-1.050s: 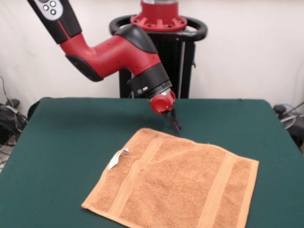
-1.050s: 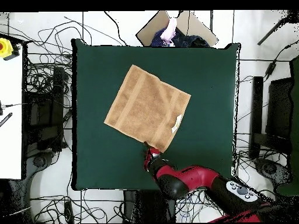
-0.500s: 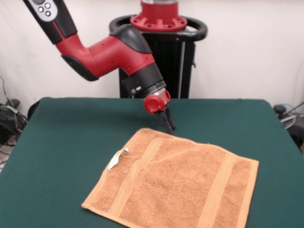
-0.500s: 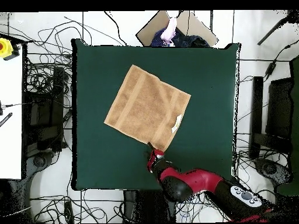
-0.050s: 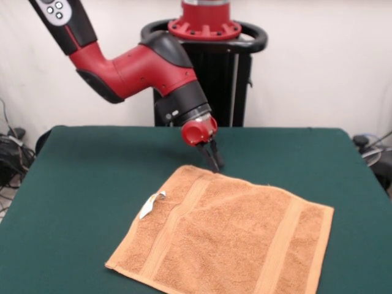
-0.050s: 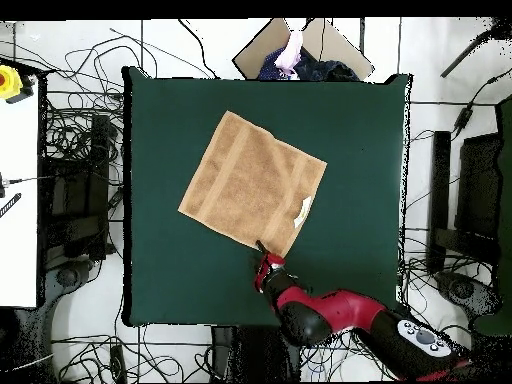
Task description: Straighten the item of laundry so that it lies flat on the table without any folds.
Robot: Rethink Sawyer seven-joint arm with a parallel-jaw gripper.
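towel [image 5: 229, 236] flat, spread, white-tagged

Surface finishes as we see them

The towel [image 5: 229, 236] just below the gripper [image 5: 214, 160] is looped orange-tan terry, rough and matt, with two flatter woven bands and a smooth white tag [image 5: 150, 205]. Under it we note the table [image 5: 92, 177], a dark green felt-like matt top. The arm [image 5: 147, 64] shell looks like glossy red and black plastic.
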